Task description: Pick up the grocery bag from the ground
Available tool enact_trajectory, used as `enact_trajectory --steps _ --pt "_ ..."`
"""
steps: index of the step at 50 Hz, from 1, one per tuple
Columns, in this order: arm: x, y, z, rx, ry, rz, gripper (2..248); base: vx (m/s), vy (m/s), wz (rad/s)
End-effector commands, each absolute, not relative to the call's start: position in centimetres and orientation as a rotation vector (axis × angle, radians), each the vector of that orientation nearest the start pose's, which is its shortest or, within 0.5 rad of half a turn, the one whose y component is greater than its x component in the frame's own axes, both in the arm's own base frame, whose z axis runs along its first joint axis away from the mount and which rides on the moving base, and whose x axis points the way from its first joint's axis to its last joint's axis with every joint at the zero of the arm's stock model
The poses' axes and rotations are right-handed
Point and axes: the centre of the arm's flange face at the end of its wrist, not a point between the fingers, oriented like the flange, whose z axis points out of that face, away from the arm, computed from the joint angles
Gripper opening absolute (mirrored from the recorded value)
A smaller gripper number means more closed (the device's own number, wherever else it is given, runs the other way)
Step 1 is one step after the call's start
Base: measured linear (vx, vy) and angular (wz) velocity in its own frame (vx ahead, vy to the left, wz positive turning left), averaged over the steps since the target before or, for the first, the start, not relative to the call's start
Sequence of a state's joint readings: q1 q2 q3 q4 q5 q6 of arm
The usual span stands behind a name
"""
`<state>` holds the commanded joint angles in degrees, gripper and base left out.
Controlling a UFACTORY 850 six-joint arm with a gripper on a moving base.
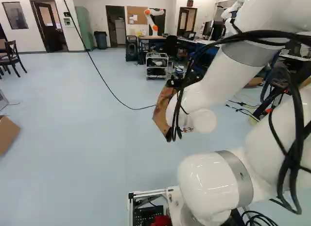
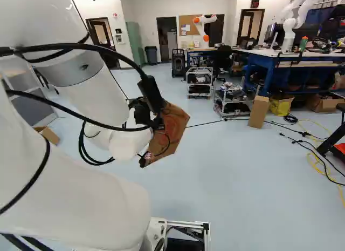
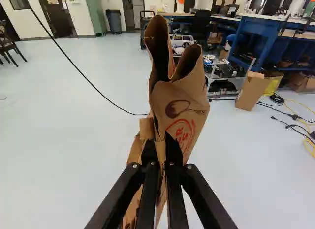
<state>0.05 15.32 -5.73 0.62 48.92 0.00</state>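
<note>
My claw (image 2: 153, 119) is clamped on the brown paper grocery bag (image 2: 170, 127), both fingers (image 3: 174, 152) pressing a fold of it between them from two sides. The bag hangs in my grip above the pale floor (image 1: 87, 153), tilted, its creased upper part standing ahead of my fingertips. Beyond the bag, a long black cable (image 1: 103, 80) runs behind it. To the bag's left in the left base view, well apart from it, a cardboard box (image 1: 7, 133) sits on the floor. To the bag's right in the right base view, an upright cardboard box (image 2: 259, 112) stands with a yellow bag (image 2: 281, 106) just beyond. Farther off, behind the bag, is a white shelf cart (image 2: 200, 85), and past the bag to its right I see a blue workbench (image 2: 264, 61) carrying another robot (image 2: 289, 27). Farther back, left of the bag, stands a dark bin (image 1: 101, 40).
</note>
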Motion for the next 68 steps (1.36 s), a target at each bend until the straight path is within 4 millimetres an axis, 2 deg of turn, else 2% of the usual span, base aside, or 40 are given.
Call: enact_trajectory --steps 68 --pt "27.03 0.00 36.56 -2.558 0.000 -1.824 22 0.000 0.000 0.000"
